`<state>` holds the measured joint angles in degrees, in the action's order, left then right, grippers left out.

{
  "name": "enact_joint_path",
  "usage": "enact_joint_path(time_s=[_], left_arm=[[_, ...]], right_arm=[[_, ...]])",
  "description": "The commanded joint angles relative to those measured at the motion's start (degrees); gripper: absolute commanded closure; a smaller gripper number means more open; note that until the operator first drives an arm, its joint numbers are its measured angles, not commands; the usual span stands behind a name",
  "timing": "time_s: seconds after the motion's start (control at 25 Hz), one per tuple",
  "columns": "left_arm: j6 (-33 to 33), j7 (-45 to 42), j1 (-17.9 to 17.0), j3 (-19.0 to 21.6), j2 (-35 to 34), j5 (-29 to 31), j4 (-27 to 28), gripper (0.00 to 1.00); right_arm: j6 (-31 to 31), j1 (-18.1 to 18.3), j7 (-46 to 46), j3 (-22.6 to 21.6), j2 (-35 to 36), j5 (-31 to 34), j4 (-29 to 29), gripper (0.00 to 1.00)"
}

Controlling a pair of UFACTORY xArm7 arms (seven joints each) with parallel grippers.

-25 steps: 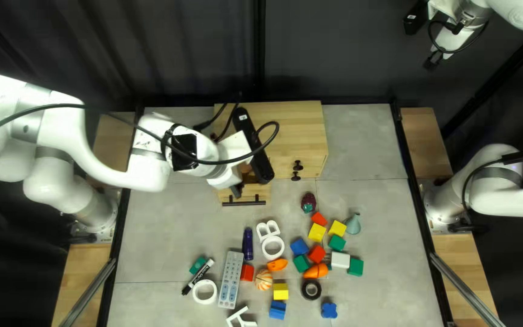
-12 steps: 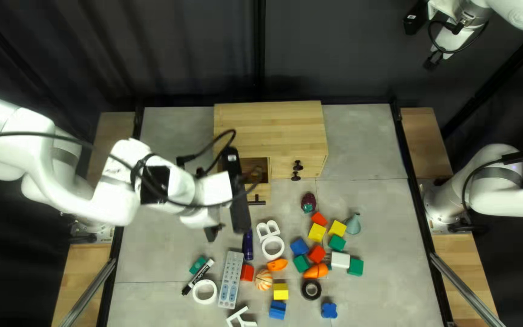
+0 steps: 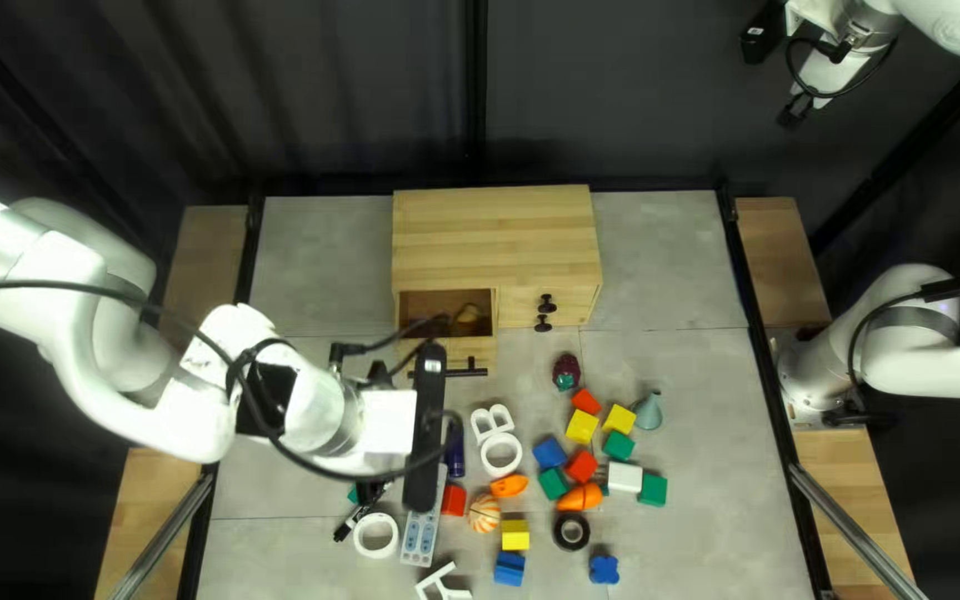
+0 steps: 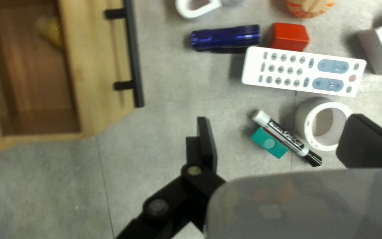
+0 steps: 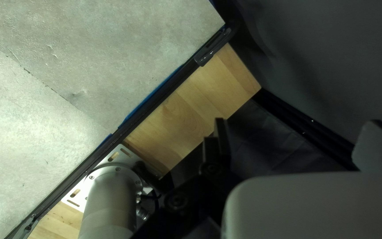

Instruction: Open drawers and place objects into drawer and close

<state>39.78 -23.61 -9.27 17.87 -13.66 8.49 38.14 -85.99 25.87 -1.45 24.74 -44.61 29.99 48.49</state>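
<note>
Right now my left end effector (image 4: 280, 132) stands wide with nothing gripped, looking down on the desk (image 4: 155, 163), and my right end effector (image 5: 293, 137), also wide and bare, hangs out past the desk's edge. So I judge the left arm is by far the nearer for the coming pick. The likeliest target is the marker (image 4: 288, 135), lying below the gap of my left end effector, with the green block (image 4: 269, 143) right against it. Its long axis runs slantwise to the line the fingers close along, so I'd want to turn the wrist until they straddle the barrel crosswise before lowering. The white tape roll (image 4: 305, 126) sits just beside the marker's dark end, also under the gap, and a finger could land on it or shove it. The remote (image 4: 303, 79) lies ahead of the end effector. The drawer (image 4: 96, 66) is open, well off to the side of the finger whose black links show, with something yellowish (image 4: 51, 32) inside. Placing more and closing up are, I'd say, yet to do.
</note>
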Motion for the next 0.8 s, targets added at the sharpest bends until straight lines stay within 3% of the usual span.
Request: enact_joint_path(time_s=[0.04,0.16,0.44,0.8], left_arm=[[-0.9,-5.6,-0.3,2.1,9.5,3.9,5.6,0.0],[0.7,-5.9,-0.8,2.5,10.5,3.8,6.8,0.0],[1.0,-3.2,-1.7,2.6,7.9,0.3,3.6,0.0],[1.8,9.9,-4.3,-1.0,-1.4,-7.6,-6.4,0.0]], right_arm=[[0.0,0.0,0.0,0.0,0.0,0.0,0.0,0.0],[0.0,0.0,0.0,0.0,0.0,0.0,0.0,0.0],[0.0,0.0,0.0,0.0,0.0,0.0,0.0,0.0],[0.0,0.0,0.0,0.0,0.0,0.0,0.0,0.0]])
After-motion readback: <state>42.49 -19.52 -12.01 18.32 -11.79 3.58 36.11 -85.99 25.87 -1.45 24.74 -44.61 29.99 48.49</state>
